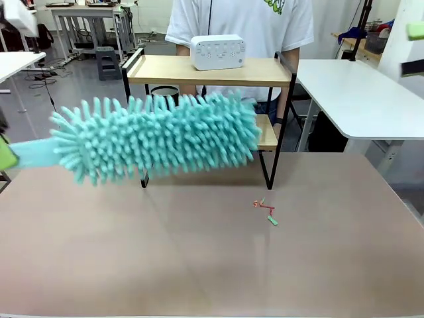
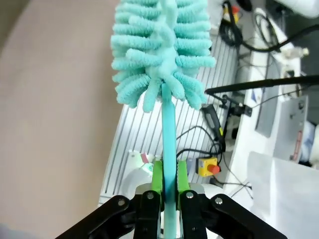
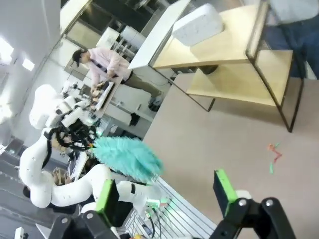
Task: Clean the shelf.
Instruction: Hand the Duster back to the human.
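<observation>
Teal and shaggy, duster [image 1: 156, 138] held level above the brown table [image 1: 212, 258], long axis running sideways, parallel to the long edge of the shelf [image 1: 209, 71]. Handle [image 2: 168, 139] pinched tight between the green pads [image 2: 157, 175] of the left gripper [image 2: 169, 181], jaws closed right down onto the thin teal stick with no gap to spare. Head well out ahead of those fingers, pointing away from them.

Relative to the shelf: duster on the robot's side of it, hanging in front of the lower board and hiding most of that board; tip of the head near the shelf's right front leg, handle end trailing past the shelf's left side. From the right wrist view, duster clearly short of the shelf, with open table between. Shelf itself at the far side of the table, just in front of a standing person [image 1: 238, 20], with a white box [image 1: 217, 52] resting on its top board.

Likely next: bring the duster sideways to the right gripper, to hand it over. Left arm the giving one, being the holder.

Right gripper [image 3: 164, 191] spread wide, nothing between its pads, high above the table and well back from the shelf. Small red and green scraps [image 1: 266, 211] on the table in front of the shelf's right leg.
</observation>
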Motion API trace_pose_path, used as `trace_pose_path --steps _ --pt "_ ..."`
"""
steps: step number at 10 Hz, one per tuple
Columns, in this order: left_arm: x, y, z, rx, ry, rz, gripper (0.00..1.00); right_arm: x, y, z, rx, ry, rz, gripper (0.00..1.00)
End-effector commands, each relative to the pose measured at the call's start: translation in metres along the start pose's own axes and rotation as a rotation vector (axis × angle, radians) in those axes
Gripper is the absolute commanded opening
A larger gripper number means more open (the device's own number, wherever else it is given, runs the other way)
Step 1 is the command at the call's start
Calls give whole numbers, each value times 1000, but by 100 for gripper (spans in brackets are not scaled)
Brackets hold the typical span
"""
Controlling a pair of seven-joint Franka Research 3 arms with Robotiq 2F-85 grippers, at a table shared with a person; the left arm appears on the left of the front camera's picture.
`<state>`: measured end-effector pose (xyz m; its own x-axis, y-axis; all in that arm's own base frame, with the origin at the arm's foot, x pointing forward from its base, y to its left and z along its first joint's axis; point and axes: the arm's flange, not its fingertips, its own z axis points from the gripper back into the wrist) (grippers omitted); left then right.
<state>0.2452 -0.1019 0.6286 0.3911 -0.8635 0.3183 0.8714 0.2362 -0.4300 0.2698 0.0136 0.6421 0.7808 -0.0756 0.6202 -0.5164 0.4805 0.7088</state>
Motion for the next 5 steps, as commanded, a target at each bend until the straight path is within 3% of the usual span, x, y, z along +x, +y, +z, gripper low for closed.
trace_pose_path --steps 1,3,5 --pt "41 3 -7 -28 87 -116 12 25 9 -50 105 82 46 100" --pt "66 -2 -10 -46 98 -202 12 17 21 -122 121 301 76 100" --pt "84 -2 -13 -76 114 -256 12 -15 28 -187 169 494 90 100"
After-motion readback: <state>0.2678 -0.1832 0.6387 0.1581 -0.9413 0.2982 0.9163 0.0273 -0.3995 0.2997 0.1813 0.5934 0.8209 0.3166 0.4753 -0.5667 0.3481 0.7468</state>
